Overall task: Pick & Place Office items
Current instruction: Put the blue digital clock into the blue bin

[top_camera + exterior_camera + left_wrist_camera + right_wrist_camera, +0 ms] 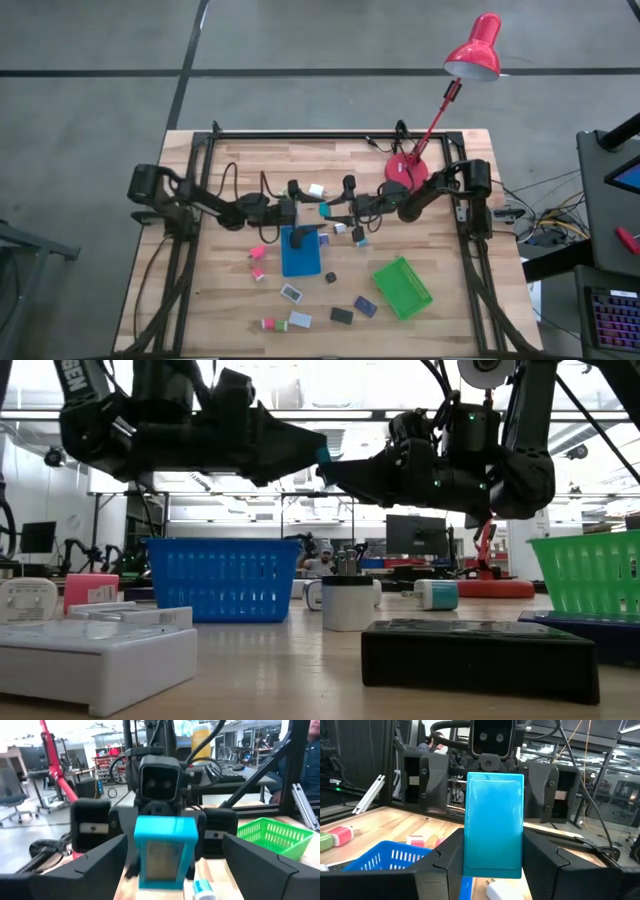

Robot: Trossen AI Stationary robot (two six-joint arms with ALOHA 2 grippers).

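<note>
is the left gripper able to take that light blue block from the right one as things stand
Probably yes. The left gripper is open and faces the right gripper, which is shut on the light blue block. The block sits between the left fingers with nothing in the way.

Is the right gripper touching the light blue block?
Touching. The right wrist view shows the right gripper with its jaws closed on the lower end of the light blue block, no gap.

Grey concrete floor (90,100), red desk lamp (474,55), bright workshop, monitors (413,534)
</note>
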